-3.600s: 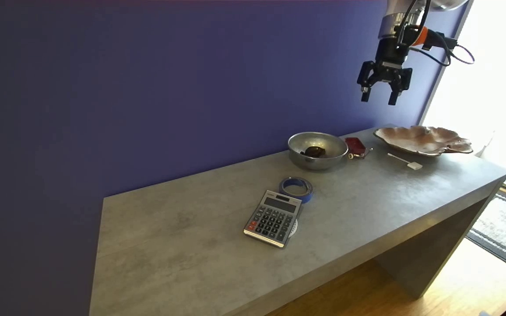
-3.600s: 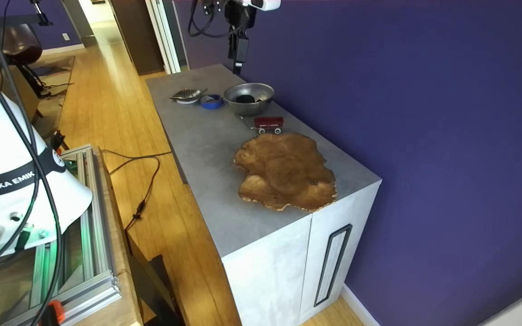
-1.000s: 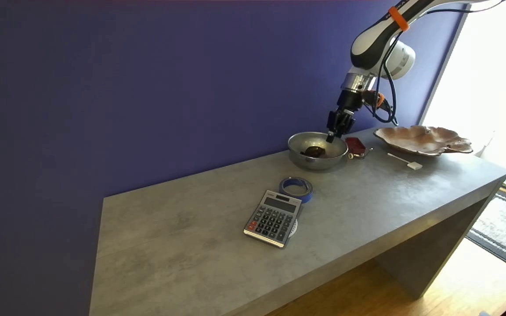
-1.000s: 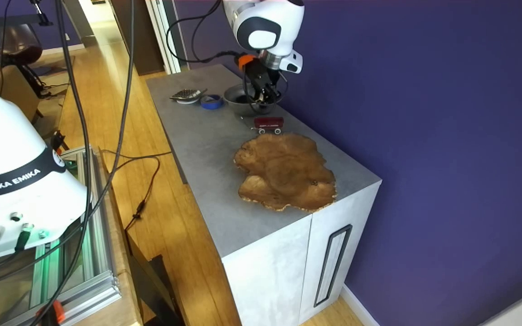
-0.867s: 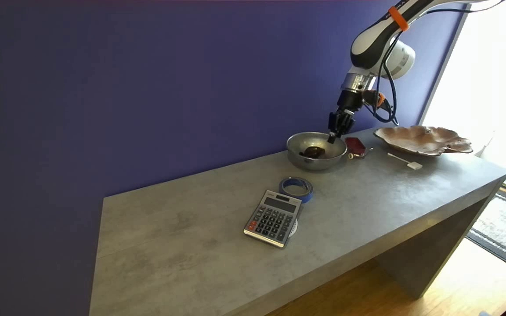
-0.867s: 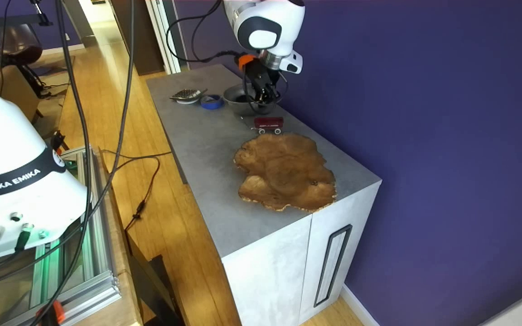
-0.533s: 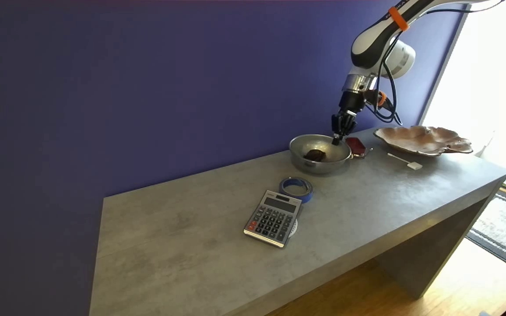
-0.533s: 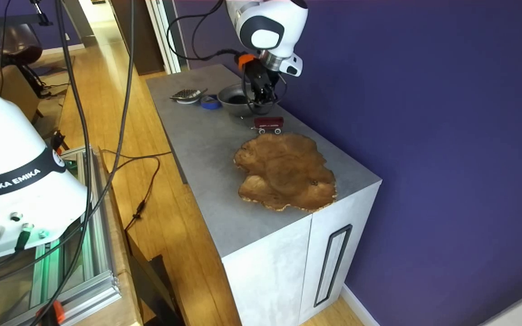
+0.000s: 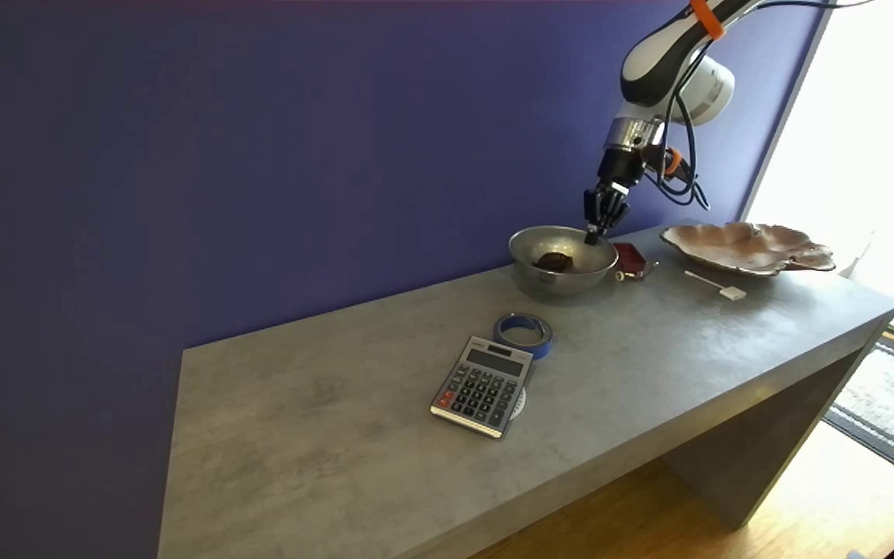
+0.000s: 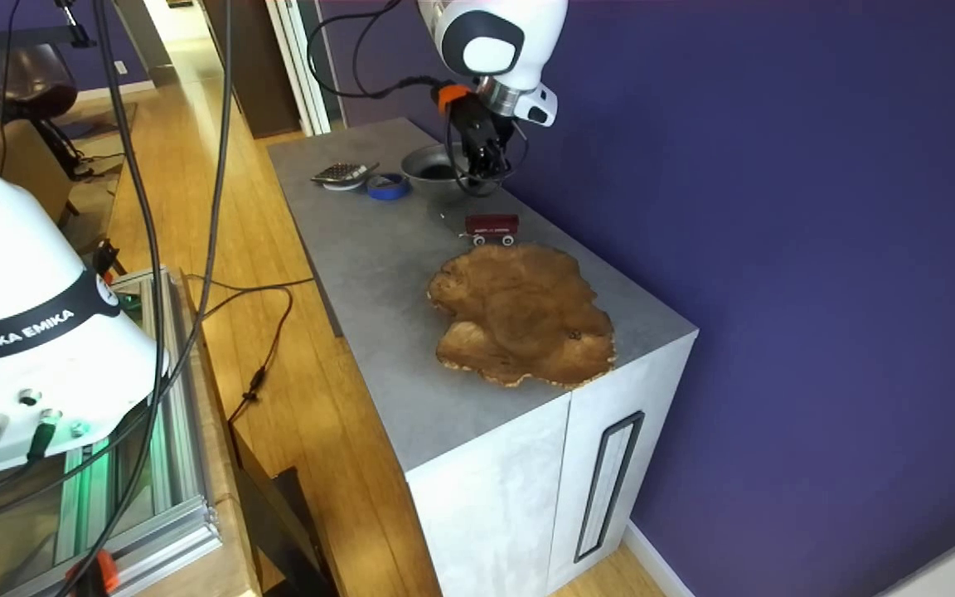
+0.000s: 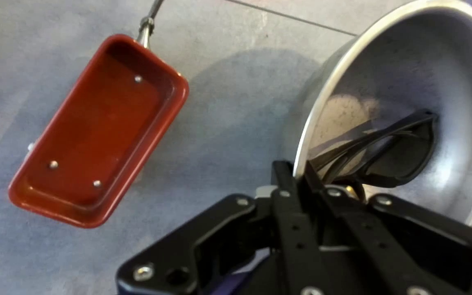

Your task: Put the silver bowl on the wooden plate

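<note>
The silver bowl (image 9: 563, 286) hangs slightly above the table, near the wall; below it a shadow shows in an exterior view. My gripper (image 11: 296, 175) is shut on its rim, one finger outside the wall and one inside, as the wrist view shows. Dark sunglasses (image 11: 408, 157) lie inside the bowl. In an exterior view the gripper (image 9: 593, 236) comes down at a slant onto the rim side facing the wagon. The wooden plate (image 10: 519, 307), brown with a wavy edge, rests at the table's end with nothing on it. Its pale rim also shows from the side (image 9: 750, 268).
A small red wagon (image 11: 96, 131) stands between bowl and plate, close beside the bowl. A white cable adapter (image 9: 730, 293) lies near the plate. Blue tape (image 9: 523, 335) and a calculator (image 9: 484, 386) sit on the bowl's other side. A purple wall (image 9: 338, 155) runs along the table.
Earlier my arm came down to the bowl. Within the last second the gripper has shut on the rim, the bowl shifted a little, and both have now risen slightly.
</note>
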Tool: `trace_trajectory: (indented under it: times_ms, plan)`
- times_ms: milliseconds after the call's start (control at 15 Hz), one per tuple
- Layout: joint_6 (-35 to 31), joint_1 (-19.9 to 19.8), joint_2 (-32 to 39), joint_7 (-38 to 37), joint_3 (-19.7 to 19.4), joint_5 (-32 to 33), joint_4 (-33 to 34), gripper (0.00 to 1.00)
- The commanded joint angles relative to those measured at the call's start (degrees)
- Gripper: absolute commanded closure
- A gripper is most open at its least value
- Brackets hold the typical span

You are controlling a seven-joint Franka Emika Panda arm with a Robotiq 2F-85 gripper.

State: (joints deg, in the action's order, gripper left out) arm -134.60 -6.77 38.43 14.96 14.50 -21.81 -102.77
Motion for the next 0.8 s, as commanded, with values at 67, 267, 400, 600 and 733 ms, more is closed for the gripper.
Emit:
trace_trajectory:
  times_ms: [67, 267, 400, 600, 733]
  plan:
    - [0.5, 2.5, -9.2, -3.7, -1.0, -0.5, -6.6, 0.98]
    - [-0.1, 4.6, -15.1, -8.2, -1.4, -1.8, -13.6, 0.98]
    - [-2.1, 5.1, -19.2, -11.5, -1.2, -4.6, -20.2, 0.98]
    - [-9.2, 4.1, -23.2, -9.7, 0.7, -15.9, -29.5, 0.98]
    - [-15.2, 4.7, -25.5, -5.3, 1.3, -22.5, -33.8, 0.98]
